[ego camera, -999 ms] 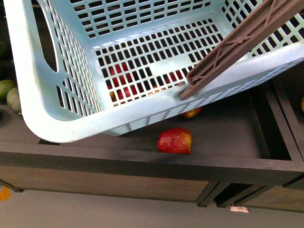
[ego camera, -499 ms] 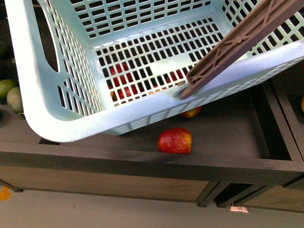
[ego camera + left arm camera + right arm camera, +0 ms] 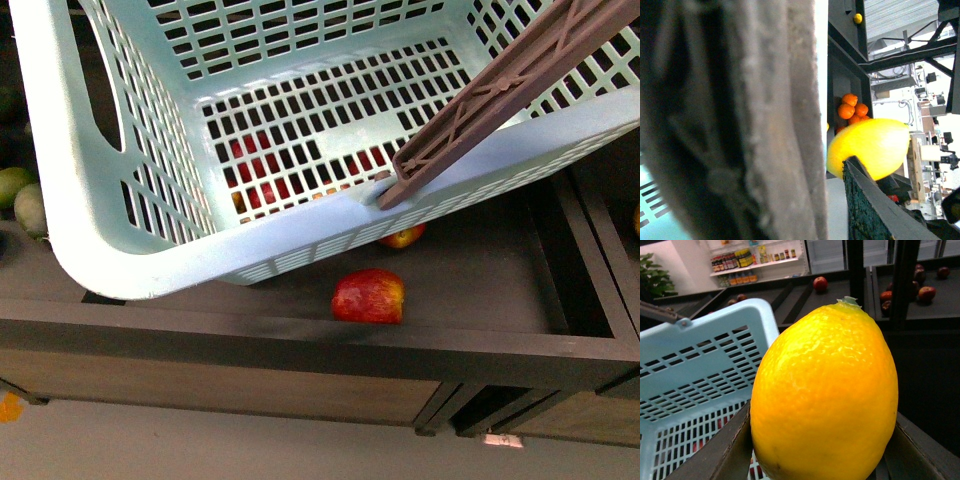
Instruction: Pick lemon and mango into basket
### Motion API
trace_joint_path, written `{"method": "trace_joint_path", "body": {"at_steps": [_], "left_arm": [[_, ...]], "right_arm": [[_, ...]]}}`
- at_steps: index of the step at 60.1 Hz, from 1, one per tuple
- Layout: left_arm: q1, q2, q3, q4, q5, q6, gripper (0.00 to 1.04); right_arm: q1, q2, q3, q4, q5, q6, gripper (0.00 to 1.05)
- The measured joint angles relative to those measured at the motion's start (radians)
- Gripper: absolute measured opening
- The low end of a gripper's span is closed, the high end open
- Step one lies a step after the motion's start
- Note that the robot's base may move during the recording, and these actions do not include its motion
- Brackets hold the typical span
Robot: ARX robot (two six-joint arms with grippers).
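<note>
Now the right gripper (image 3: 824,462) is clamped on the lemon (image 3: 825,385), its long axis pointing away from the fingers (image 3: 727,455), just beside the basket (image 3: 705,355) rim. The left gripper's state I cannot tell.

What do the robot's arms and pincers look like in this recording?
No arm shows in the front view. The right pincer has two flat, dark grey fingers with matte, straight-edged faces. The left wrist view shows only one black finger with a rough, grainy pad. No cables or markings are visible.
</note>
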Motion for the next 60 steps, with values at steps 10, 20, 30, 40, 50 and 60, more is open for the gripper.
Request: {"method": "trace_joint_path", "body": {"at_steps": [10, 20, 30, 40, 50, 60], "left_arm": [[0.0, 0.0, 0.0, 0.0, 0.0, 0.0, 0.28], [0.0, 0.0, 0.0, 0.0, 0.0, 0.0, 0.28], [0.0, 0.0, -0.001, 0.0, 0.001, 0.003, 0.27], [0.001, 0.0, -0.001, 0.0, -0.007, 0.002, 0.27], [-0.002, 0.0, -0.001, 0.0, 0.003, 0.001, 0.27], [-0.002, 0.0, -0.001, 0.0, 0.001, 0.0, 0.27]], "right_arm": [[0.073, 0.083, 0.051, 0.021, 0.071, -0.024, 0.66], [0.087, 0.125, 0.077, 0.04, 0.114, -0.02, 0.9], [0.05, 0.085, 0.066, 0.038, 0.135, 0.021, 0.96], [-0.076, -0.085, -0.033, 0.046, 0.205, 0.023, 0.93], [-0.151, -0.229, -0.219, 0.119, 0.156, -0.058, 0.59], [-0.159, -0.305, -0.344, 0.148, 0.153, -0.073, 0.31]]}}
